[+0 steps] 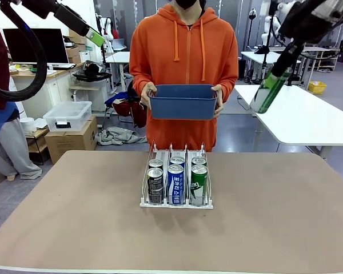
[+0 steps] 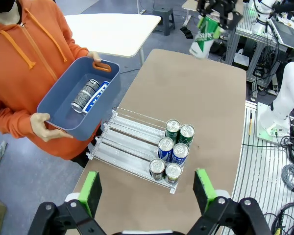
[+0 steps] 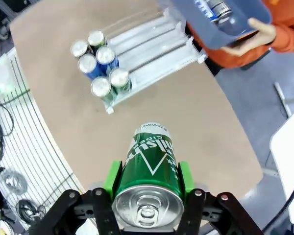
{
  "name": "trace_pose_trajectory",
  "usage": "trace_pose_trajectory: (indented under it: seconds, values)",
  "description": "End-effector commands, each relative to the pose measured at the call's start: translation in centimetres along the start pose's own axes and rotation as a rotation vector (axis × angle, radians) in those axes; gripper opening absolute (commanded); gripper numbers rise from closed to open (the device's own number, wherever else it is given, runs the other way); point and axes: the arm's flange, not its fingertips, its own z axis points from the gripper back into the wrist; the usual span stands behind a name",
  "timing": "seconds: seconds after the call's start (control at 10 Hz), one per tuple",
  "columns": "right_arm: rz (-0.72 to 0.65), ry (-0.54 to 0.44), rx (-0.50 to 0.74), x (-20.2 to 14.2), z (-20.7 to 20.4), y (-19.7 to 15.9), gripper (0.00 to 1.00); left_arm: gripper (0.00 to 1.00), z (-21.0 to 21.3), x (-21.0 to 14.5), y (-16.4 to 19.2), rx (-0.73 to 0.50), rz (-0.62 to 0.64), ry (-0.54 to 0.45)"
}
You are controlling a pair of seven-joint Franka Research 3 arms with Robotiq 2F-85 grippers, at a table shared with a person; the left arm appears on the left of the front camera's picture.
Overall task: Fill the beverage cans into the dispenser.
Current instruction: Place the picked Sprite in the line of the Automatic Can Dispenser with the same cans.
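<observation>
The dispenser point(image 1: 176, 204) stands mid-table with several beverage cans point(image 1: 175, 181) upright at its front: black, blue and green ones. My right gripper point(image 1: 279, 69) hangs high at the right, shut on a green can point(image 1: 268, 90). In the right wrist view the green can point(image 3: 151, 161) sits between the green pads point(image 3: 112, 177), above the table and short of the dispenser point(image 3: 152, 49). My left gripper point(image 2: 147, 193) is open and holds nothing, high up to the left of the dispenser point(image 2: 127, 139). A black can point(image 2: 85, 94) and a blue can point(image 2: 98, 95) lie in the person's tub.
A person in an orange hoodie stands at the far edge, holding a blue plastic tub point(image 1: 183, 105) in both hands above the table's far side. The dispenser's rear lanes are bare. Brown tabletop lies open on both sides of the dispenser.
</observation>
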Motion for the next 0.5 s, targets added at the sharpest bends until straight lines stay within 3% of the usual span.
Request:
trace_pose_trajectory:
  seconds: [0.0,0.2,0.4]
  values:
    - [0.058,0.042,-0.068,-1.3,-2.7,2.5,0.58,1.00,0.1,0.0,0.0,-0.006,0.002,-0.008]
    - [0.071,0.083,-0.111,-2.3,-7.2,4.7,0.58,1.00,0.1,0.0,0.0,-0.006,0.002,-0.008]
    - [-0.034,0.045,-0.147,-2.8,-9.7,6.7,0.58,1.00,0.1,0.0,0.0,-0.006,0.002,-0.008]
